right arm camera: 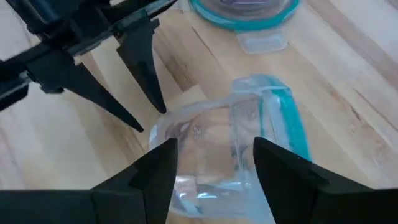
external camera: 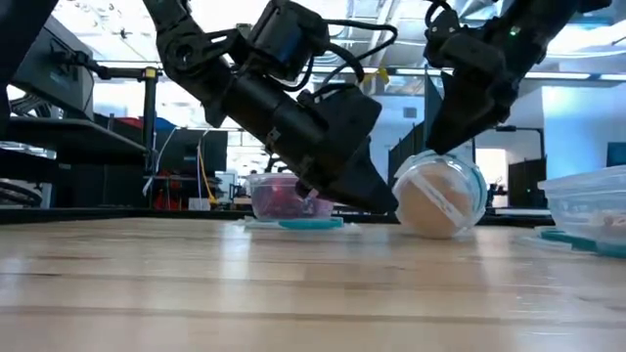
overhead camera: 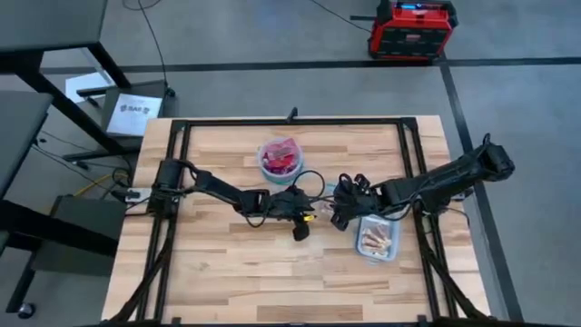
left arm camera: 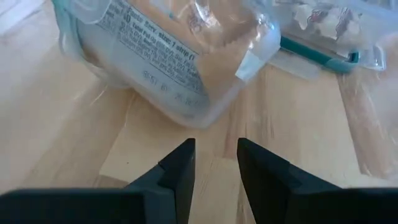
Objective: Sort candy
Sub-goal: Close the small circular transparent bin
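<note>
Starting nearest: the tub (overhead camera: 394, 252) is sitting just in front of the tipped bowl (external camera: 440, 200), and we're seeing whitish candy (overhead camera: 374, 240) piled in it. The bowl itself is lying on its side on the table (overhead camera: 227, 272) with orange candy (external camera: 430, 207) heaped against its lower wall.

The right gripper (right arm camera: 214, 143) is hanging over that bowl with its fingers spread wide across it; we can't tell if they're actually touching. The left gripper (left arm camera: 216, 146) is pointing at the bowl's base from just beside it, fingers a little apart and holding nothing.

Beyond the tipped bowl, the upright bowl (overhead camera: 280, 160) is holding red and purple candy (overhead camera: 281, 163).

We're guessing each sweet is light, flat and crinkly-slick, so pinching across the wrapper's flat faces looks safest. The pieces are lying jumbled, so we can't read their long axes. The bowl's axis is running level, its mouth facing away from the left gripper.
</note>
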Robot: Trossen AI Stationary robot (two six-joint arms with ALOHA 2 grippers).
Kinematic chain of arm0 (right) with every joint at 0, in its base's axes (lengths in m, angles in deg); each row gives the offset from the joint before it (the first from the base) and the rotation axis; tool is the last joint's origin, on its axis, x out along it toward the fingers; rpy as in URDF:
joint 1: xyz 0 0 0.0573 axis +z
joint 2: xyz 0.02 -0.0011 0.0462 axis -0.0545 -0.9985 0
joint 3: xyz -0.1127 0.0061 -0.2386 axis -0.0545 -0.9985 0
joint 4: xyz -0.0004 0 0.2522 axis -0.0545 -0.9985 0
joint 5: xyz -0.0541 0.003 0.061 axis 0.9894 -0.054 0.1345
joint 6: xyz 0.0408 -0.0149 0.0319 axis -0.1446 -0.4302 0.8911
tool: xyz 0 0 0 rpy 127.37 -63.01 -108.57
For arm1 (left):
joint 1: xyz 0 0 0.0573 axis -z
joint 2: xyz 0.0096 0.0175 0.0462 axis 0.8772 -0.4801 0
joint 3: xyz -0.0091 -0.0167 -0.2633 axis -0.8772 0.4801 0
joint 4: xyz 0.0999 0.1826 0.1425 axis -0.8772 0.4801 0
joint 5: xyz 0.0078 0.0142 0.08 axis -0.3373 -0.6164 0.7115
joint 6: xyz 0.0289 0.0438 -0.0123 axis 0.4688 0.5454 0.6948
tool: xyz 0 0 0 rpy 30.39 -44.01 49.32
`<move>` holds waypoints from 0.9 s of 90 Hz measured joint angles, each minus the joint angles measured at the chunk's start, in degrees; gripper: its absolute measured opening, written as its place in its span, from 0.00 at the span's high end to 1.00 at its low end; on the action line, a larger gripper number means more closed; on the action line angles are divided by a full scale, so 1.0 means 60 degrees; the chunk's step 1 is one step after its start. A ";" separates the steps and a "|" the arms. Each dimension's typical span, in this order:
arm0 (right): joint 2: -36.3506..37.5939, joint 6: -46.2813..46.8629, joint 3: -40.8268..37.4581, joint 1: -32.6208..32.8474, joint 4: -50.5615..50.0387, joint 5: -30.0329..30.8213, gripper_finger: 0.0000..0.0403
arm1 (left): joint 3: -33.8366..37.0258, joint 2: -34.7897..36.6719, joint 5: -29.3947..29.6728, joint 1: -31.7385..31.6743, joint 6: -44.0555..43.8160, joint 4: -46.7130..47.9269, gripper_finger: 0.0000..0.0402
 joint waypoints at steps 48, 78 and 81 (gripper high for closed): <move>0.0000 -0.0106 0.0000 -0.0376 -0.0130 -0.0374 0.51 | 0.0005 -0.0125 -0.0078 -0.0133 -0.0204 -0.1037 0.73; -0.0265 -0.0835 -0.0018 0.0203 0.1510 -0.0535 0.51 | -0.0084 -0.0127 -0.0037 -0.0634 -0.0375 -0.0675 0.73; -0.0342 -0.0968 0.0007 0.0240 0.1826 -0.0539 0.51 | -0.0084 -0.0127 -0.0043 -0.0626 -0.0330 -0.0590 0.73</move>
